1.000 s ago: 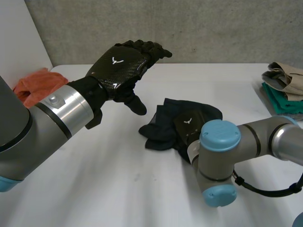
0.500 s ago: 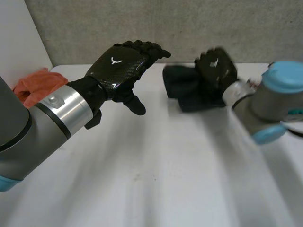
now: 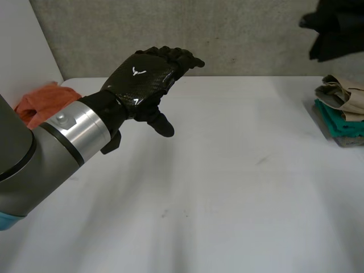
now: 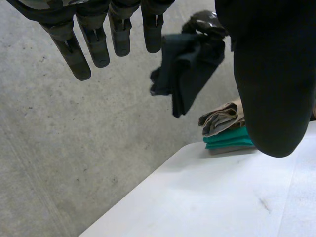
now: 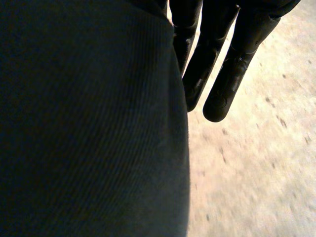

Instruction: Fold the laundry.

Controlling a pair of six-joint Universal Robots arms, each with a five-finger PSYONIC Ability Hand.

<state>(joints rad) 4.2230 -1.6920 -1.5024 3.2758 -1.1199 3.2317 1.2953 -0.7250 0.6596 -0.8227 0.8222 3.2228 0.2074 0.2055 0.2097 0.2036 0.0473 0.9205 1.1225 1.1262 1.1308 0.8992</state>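
**Dark garment held high at the far right, left hand loose over the bench**

The white bench [image 3: 227, 187] takes up most of the head view, and its near and right parts are cut off by the view's edges. One arm shows there, the left arm [image 3: 34, 153], reaching in from the near left, with its grey forearm, metal wrist band and black hand in sight.

There is one dark garment [image 3: 335, 31]. It is up in the air at the far right, in front of the grey wall and well above the bench, and the head view cuts it off at the top and right edges. The left wrist view shows it hanging in bunched folds, narrowing toward its lower end, with the wall behind it and the bench below. In the right wrist view it covers most of what can be seen.

The left hand [image 3: 147, 77] hovers above the far left of the bench, released, its fingers nearly straight and its thumb pointing down, touching nothing. The right hand [image 5: 227, 79] grasps the dark garment. Its straight fingers run alongside the cloth, which hides its thumb and palm.

At the bench's right edge lies one stack of three folded pieces, a beige piece [image 3: 344, 91] on a teal piece [image 3: 338, 122] on a grey piece, partly cut off. One crumpled orange cloth [image 3: 42, 102] lies at the far left, its near part hidden behind the left arm.
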